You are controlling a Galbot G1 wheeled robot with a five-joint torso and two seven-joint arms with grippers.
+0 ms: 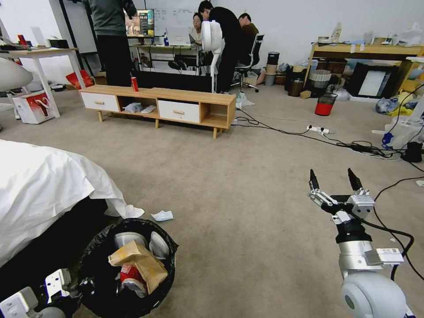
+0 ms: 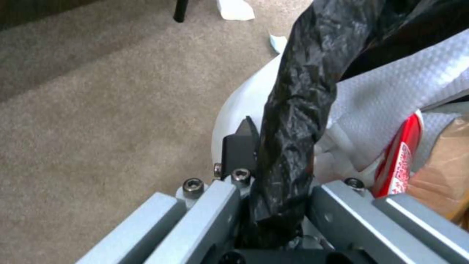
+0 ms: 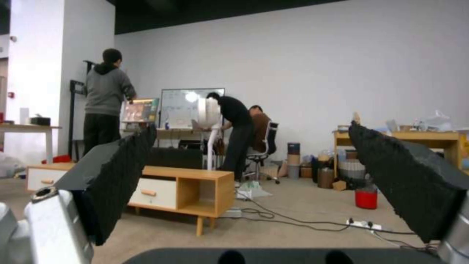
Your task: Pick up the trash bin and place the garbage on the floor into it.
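Left end effector (image 1: 66, 289) clenched on trash bin (image 1: 95, 265) rim beside bed (image 1: 39, 190); cardboard (image 1: 141, 260), red wrapper inside; paper scrap (image 1: 162, 215) on floor (image 1: 229, 185). Left wrist: fingers (image 2: 239, 150) pinch black liner (image 2: 298, 110). Right end effector (image 1: 335, 181) released, carpet clear ahead.

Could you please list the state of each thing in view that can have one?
trash bin: upright, partly filled, rim pinched by the left gripper.
left gripper: shut on the bin's bag-lined rim.
right gripper: open, empty, held above the carpet.
white paper scrap: loose on the floor beside the bin.
tan cardboard piece: inside the bin.
red wrapper: inside the bin.
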